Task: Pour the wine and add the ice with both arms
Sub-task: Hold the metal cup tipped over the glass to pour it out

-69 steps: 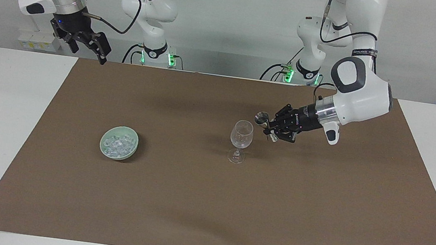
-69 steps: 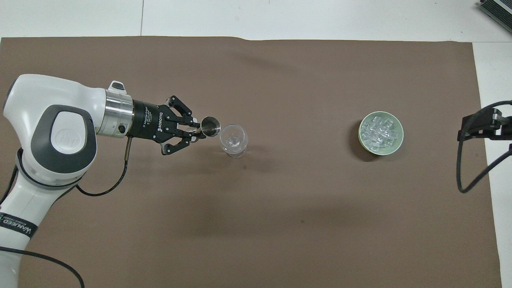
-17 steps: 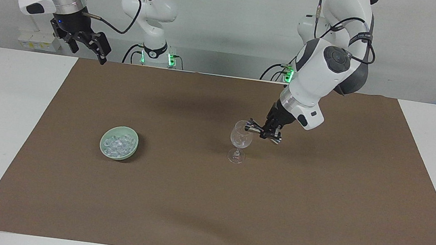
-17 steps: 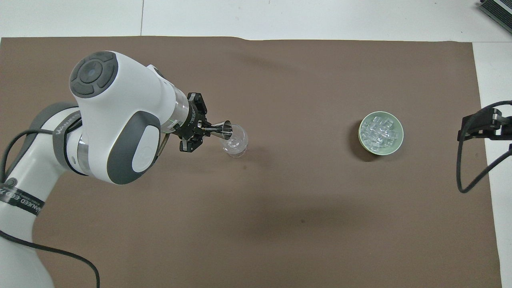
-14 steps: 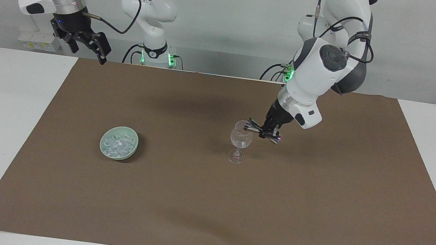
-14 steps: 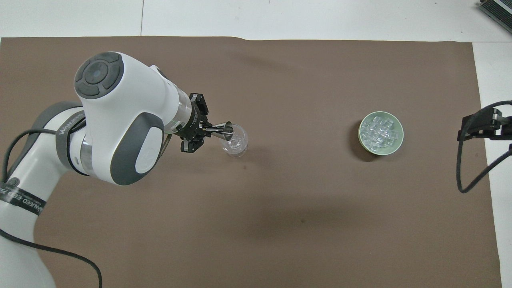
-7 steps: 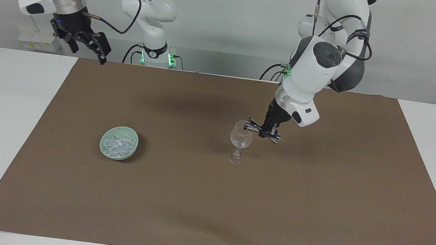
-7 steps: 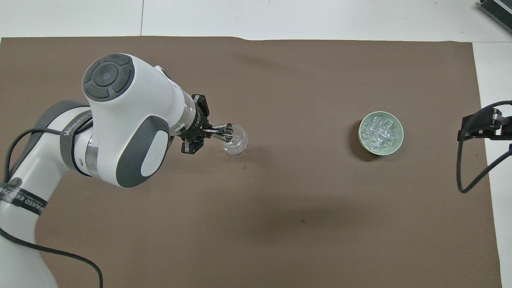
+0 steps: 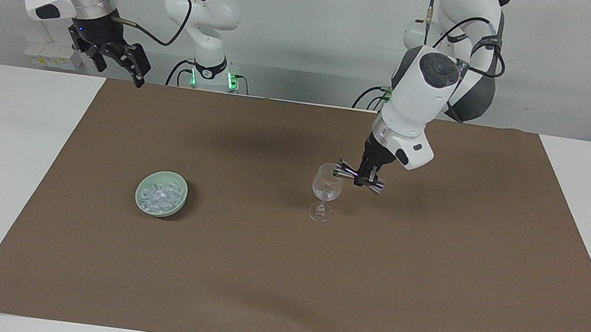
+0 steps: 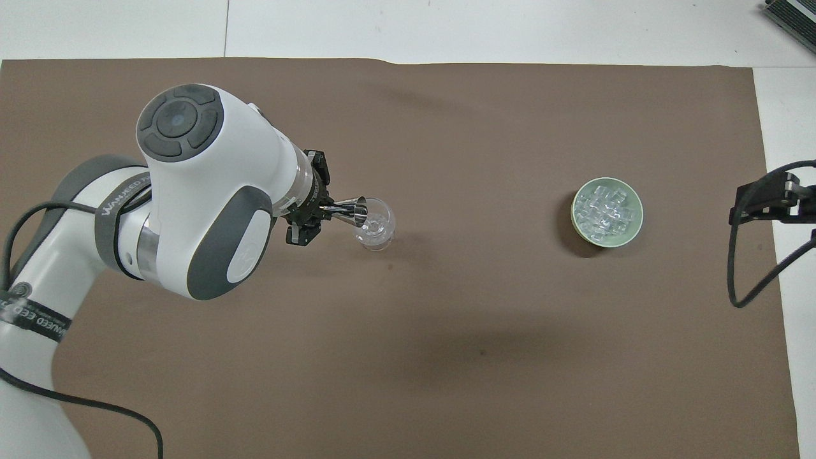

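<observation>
We see the left gripper (image 9: pixel 366 178) clamped on a metal jigger (image 9: pixel 357 176), tipped sideways at the rim of the wine glass (image 9: pixel 325 191); the ice (image 9: pixel 159 195) lies in the green bowl (image 9: pixel 180 199), toward the right arm's end; the right gripper (image 9: pixel 116 61) waits open above the table's edge.
</observation>
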Motion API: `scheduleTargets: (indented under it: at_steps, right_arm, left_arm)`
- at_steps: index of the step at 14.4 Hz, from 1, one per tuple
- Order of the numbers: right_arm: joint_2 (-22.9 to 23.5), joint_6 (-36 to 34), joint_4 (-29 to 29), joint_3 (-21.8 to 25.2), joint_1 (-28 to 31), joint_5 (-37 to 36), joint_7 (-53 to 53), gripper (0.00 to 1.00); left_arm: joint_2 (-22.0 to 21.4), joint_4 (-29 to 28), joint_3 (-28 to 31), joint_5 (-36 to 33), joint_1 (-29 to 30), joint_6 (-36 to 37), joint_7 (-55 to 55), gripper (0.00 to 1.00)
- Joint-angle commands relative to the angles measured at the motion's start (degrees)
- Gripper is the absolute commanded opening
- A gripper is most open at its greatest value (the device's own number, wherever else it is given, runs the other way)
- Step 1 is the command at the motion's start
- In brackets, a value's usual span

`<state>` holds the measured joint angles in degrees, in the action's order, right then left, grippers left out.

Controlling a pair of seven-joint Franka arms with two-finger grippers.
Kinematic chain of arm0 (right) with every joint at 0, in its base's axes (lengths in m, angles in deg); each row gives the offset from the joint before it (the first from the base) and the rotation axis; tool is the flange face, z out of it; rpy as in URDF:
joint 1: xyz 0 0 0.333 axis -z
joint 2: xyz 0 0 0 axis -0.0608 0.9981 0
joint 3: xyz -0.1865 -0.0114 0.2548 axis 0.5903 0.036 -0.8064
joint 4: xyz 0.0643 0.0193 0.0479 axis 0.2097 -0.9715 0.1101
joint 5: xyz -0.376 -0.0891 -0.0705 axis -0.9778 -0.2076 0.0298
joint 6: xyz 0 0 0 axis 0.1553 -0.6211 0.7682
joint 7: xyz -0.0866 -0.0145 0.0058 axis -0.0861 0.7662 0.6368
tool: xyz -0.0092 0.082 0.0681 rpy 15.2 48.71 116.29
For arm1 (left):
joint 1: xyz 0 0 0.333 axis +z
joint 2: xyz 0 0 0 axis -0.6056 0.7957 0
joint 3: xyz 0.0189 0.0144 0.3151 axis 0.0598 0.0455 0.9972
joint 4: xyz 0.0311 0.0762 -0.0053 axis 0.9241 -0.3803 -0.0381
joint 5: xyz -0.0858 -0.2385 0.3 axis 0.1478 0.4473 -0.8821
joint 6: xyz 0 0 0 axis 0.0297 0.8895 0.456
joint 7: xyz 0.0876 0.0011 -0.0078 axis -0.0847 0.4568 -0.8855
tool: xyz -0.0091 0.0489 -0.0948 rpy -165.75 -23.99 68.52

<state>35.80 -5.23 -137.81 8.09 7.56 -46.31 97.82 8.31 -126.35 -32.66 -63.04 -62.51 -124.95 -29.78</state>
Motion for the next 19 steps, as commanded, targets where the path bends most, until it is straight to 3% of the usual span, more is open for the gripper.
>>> scheduleTargets:
  at_steps: [1,19]
  right_arm:
    - [-0.2,1.0,-0.5,-0.2,0.3,0.3,-1.0,1.0]
    - [-0.2,1.0,-0.5,-0.2,0.3,0.3,-1.0,1.0]
  left_arm:
    - [0.8,2.1,0.8,-2.3,-1.6,1.7,-2.5,0.0]
    - [1.6,4.5,0.8,-8.8,-4.0,4.5,-4.5,0.0]
